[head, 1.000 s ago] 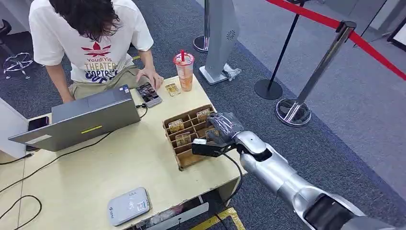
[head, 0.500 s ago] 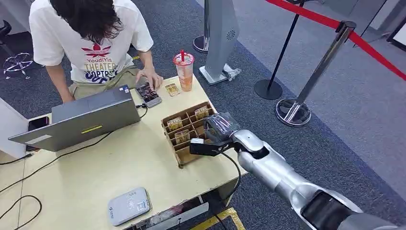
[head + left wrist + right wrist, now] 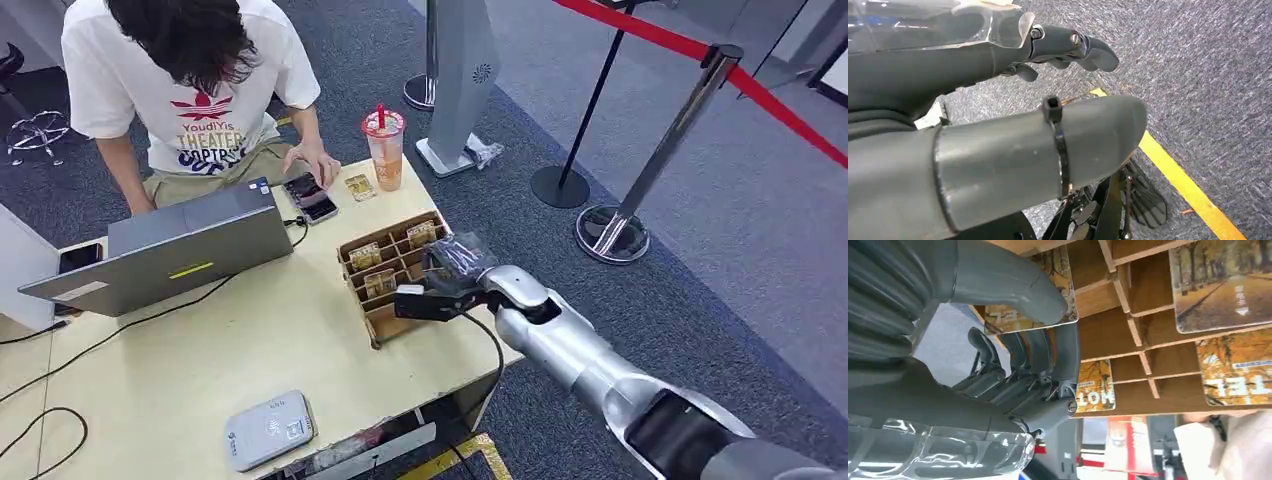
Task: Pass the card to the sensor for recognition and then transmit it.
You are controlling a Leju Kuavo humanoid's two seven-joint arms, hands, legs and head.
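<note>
The right hand [image 3: 440, 290] hangs over the cardboard rack [image 3: 385, 322] at the table's near right corner. In the right wrist view the thumb [image 3: 1013, 287] lies across the face of one card [image 3: 1045, 300] standing in a slot, with the fingers [image 3: 1048, 365] curled behind its edge; it looks like a pinch on that card, though whether the card is truly gripped or only touched I cannot tell. Other cards [image 3: 1223, 285] stand in neighbouring slots. The left hand [image 3: 998, 125] hangs by the floor, fingers loosely curled and holding nothing.

The card should be light, thin, stiff and glossy, so likely slippery: best taken by the exposed edge above the slot, thumb on one face and fingers on the other, then drawn straight out along the divider.

The sensor [image 3: 268, 430] lies well apart, near the front edge of the pale wood table [image 3: 200, 350]. A laptop [image 3: 170, 250], a phone [image 3: 310, 197], a drink cup [image 3: 385, 148] and a seated person [image 3: 190, 90] sit beyond; grey carpet and rope stanchions [image 3: 660, 160] stand to the right
</note>
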